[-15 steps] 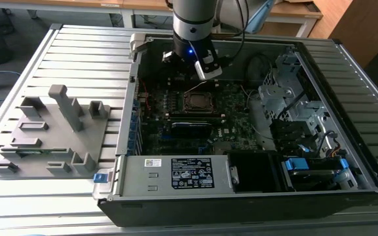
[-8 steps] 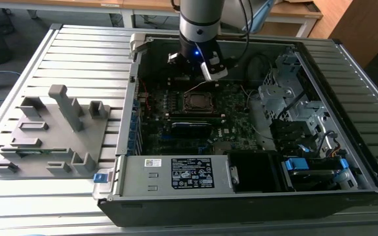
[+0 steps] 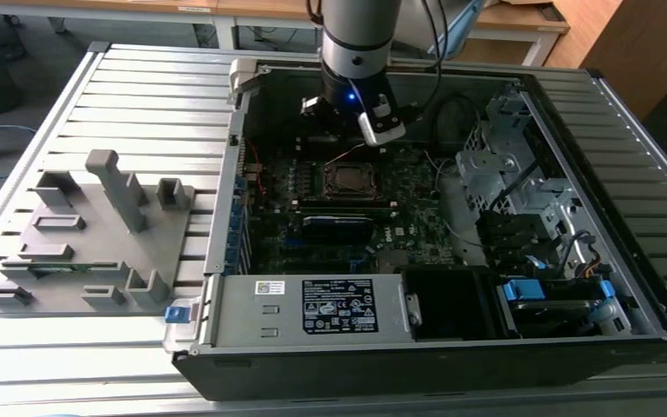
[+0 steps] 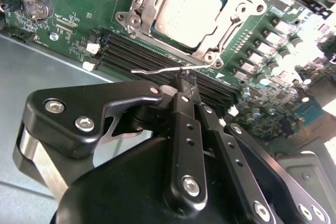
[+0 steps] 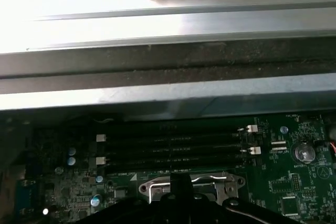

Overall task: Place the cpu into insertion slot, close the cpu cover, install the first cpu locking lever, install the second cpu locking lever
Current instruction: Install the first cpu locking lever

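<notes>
Just beside the seated cpu (image 4: 184, 11), the jaws pinch the wire locking lever (image 4: 157, 71).

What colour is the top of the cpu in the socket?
Dull silver-grey, plain metal. The cpu shows best in the second wrist view.

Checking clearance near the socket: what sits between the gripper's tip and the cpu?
In the second wrist view, a thin wire locking lever crosses at the gripper tip, then comes the silvery edge of the cpu cover before the cpu.
</notes>
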Action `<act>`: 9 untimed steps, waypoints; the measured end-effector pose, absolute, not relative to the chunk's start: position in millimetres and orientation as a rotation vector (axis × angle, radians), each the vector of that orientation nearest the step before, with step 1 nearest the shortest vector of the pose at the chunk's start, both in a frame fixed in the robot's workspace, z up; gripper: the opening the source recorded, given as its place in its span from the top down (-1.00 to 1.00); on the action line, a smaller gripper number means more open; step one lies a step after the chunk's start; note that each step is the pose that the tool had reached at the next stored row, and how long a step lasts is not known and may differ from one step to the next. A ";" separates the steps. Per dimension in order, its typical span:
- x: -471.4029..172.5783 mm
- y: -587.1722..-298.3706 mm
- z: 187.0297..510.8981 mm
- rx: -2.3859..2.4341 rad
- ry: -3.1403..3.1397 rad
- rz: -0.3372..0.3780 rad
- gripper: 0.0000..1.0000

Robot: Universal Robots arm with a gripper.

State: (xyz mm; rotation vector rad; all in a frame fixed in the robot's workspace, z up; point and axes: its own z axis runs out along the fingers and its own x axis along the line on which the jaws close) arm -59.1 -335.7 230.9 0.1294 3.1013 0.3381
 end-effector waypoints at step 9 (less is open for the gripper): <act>-52.2 -332.9 224.8 0.134 3.101 0.336 0.79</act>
